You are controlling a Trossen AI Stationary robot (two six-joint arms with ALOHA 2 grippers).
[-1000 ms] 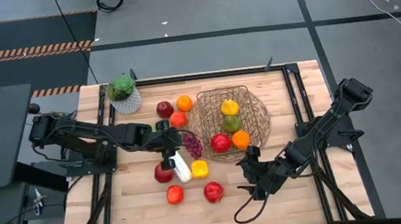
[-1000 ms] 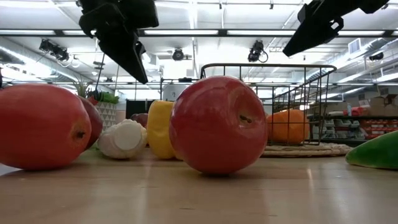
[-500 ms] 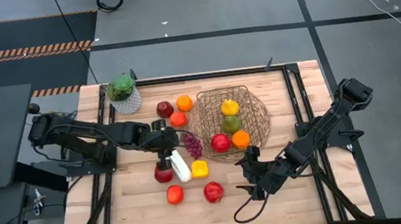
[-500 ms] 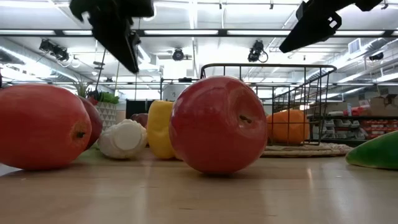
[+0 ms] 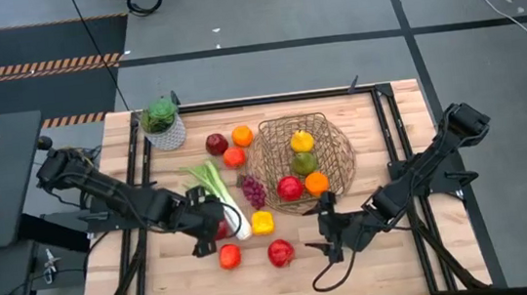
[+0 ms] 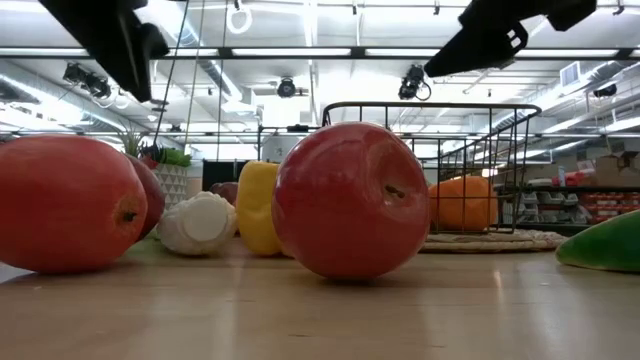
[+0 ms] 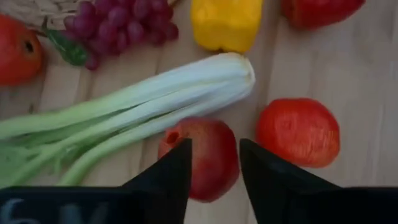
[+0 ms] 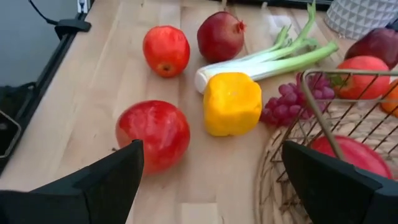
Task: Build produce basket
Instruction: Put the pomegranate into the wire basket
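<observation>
L hand point(image 5: 204, 234): I see fingers slightly apart, nothing held, over dark red apple point(image 7: 202, 155) beside leek point(image 5: 218, 197) | R hand point(image 5: 329, 239): wide open, empty, near front apple point(image 5: 280, 253) | basket point(image 5: 333, 140): tabletop point(image 5: 403, 260) centre-right, w/ some fruit inside.

I see even, bright overhead light from the ceiling strip lamps point(image 6: 300, 52) across the top of the low view, only soft shadows under the fruit, a mild sheen on the big red apple point(image 6: 350, 198), and the left wrist view looks soft close up.
</observation>
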